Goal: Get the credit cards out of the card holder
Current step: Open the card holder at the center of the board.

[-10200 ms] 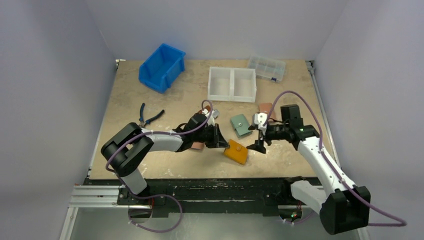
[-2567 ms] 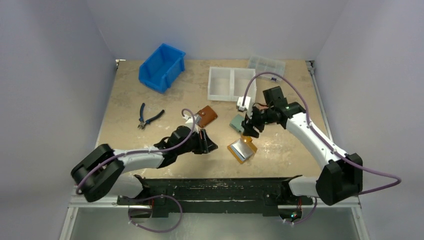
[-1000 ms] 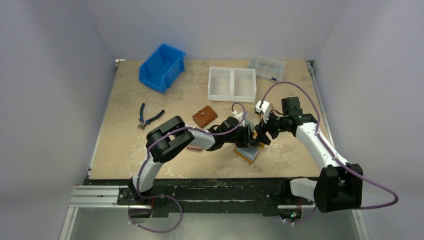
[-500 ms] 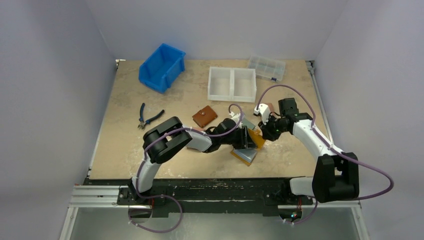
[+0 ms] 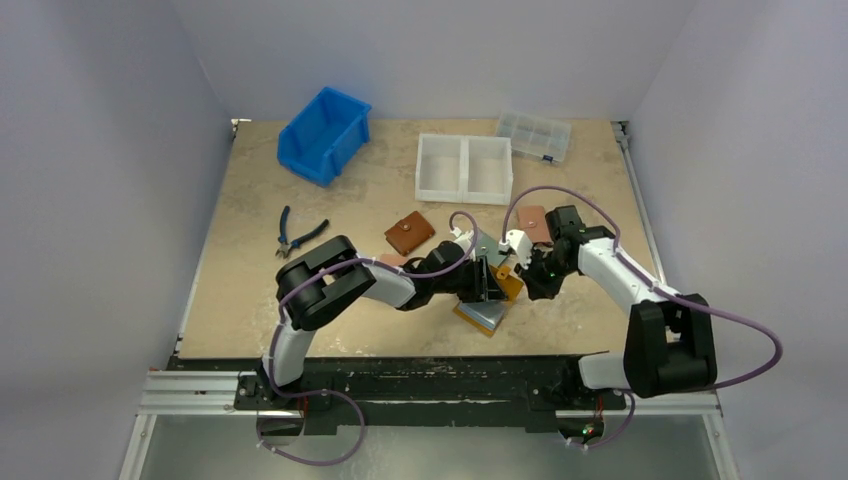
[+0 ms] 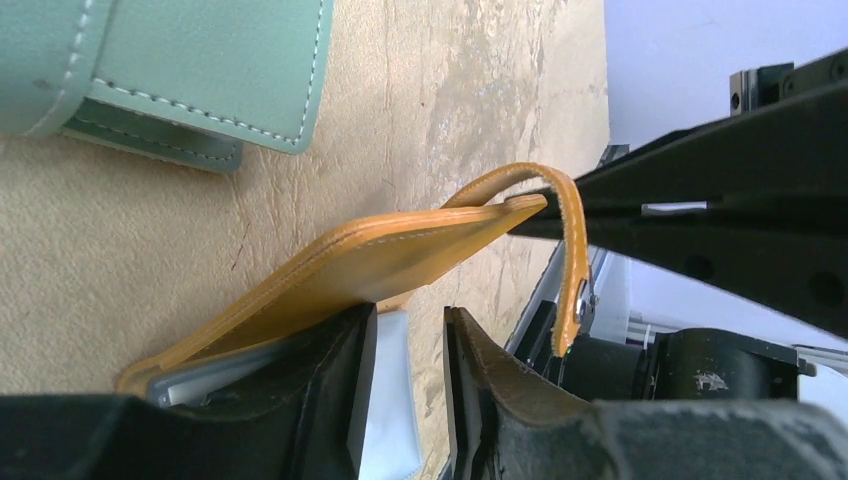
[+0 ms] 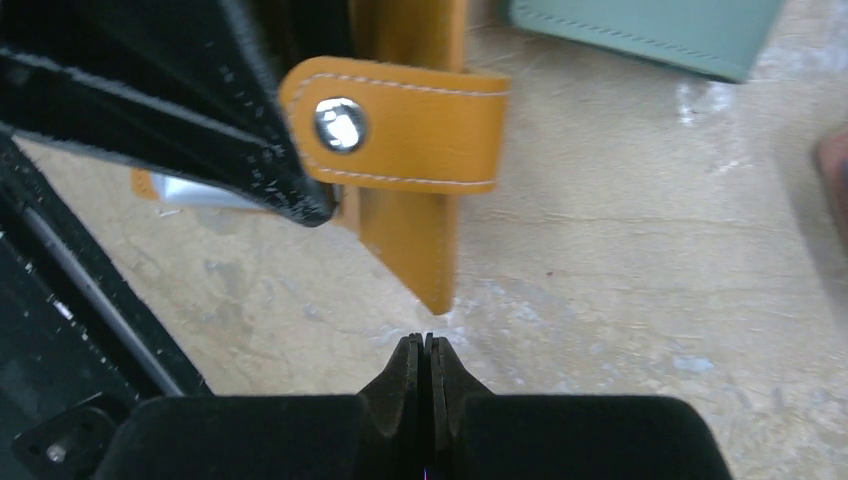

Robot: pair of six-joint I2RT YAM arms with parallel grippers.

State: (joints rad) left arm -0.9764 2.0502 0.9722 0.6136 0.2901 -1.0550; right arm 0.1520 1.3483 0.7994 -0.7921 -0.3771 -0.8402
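right gripper (image 7: 428, 345) was shut on nothing, just short of the card holder (image 7: 405, 230), which lay on the table (image 7: 620, 250) between both arms, cover (image 6: 380, 260) propped up. left gripper (image 6: 410, 312) stood partly open astride its pale sleeves (image 6: 392, 380) — credit cards likely thin, slick: pinch an exposed edge.

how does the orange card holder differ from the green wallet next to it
The card holder is mustard-orange, the green wallet pale green. The card holder's cover is tilted up with its snap tab loose; the green wallet lies flat. Both have stitched edges.
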